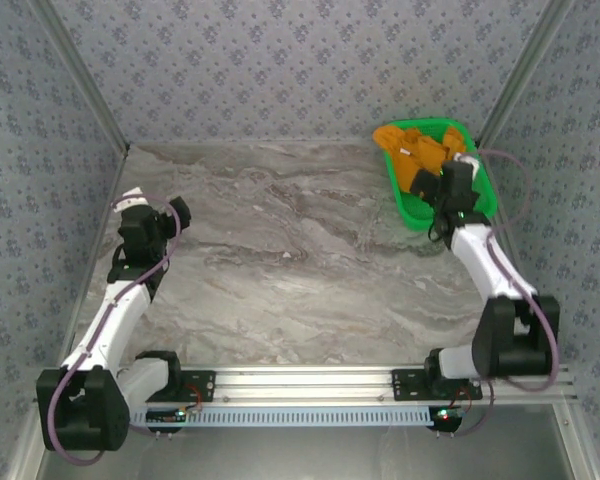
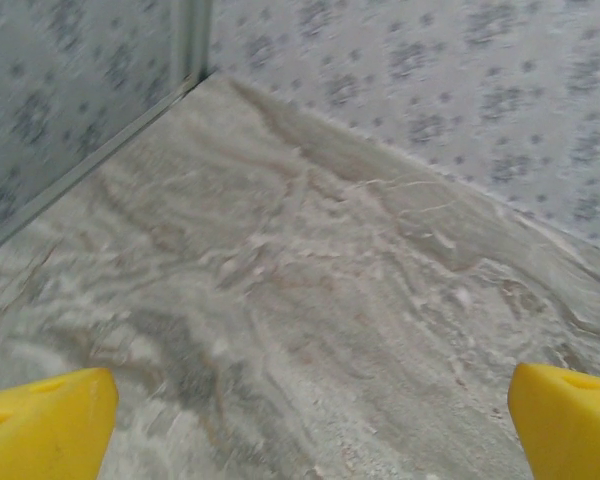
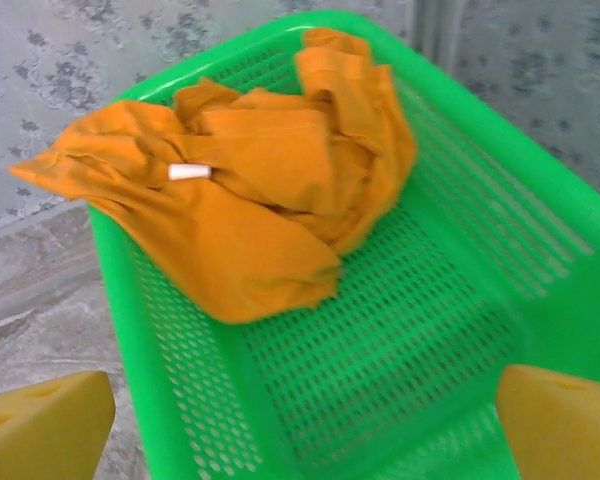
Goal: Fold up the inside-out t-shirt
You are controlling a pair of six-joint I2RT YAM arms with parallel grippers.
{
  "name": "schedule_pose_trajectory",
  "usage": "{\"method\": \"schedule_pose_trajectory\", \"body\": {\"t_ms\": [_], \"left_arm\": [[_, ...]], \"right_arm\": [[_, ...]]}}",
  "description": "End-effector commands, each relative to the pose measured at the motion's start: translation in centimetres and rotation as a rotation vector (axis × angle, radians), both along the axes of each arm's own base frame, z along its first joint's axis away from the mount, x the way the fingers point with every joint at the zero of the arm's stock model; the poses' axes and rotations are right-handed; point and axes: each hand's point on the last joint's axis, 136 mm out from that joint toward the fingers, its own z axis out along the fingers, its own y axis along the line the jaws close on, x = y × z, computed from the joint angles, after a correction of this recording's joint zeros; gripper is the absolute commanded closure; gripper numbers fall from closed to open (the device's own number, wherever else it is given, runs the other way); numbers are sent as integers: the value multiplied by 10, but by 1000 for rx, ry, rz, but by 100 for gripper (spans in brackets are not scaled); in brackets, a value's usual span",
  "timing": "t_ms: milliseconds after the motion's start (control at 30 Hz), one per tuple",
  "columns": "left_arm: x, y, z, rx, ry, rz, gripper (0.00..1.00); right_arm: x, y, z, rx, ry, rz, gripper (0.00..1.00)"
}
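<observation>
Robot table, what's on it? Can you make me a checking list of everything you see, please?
Surface: grey marble-patterned table, no spills seen.
Job's things: orange cotton t-shirt, crumpled inside the green plastic mesh basket, one part over its rim; small white tag showing.
Clutter: nothing seen.
Grippers: left gripper open, yellow fingers wide apart above the table; right gripper open above the basket, holding nothing.
Cables: purple cables loop along both arms.
Surroundings: grey flower-patterned walls; metal rail at the near edge.
</observation>
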Motion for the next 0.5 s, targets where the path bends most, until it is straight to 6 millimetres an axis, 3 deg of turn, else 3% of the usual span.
{"method": "schedule_pose_trajectory", "body": {"t_ms": [0,167,333,467], "left_arm": [[-8,10,-11,-100,28,93,0],[-12,-4,-20,-58,141,4,0],[-18,-34,-30,-97,173,-131,0],[-27,-55,-30,-101,201,-219,0]], "right_arm": [[13,-10,-29,-16,228,-15,0],[51,-23,-52,36,300,-6,0],[77,-31,-71,167,306,-13,0],[101,-24,-81,249,296,39,1]]}}
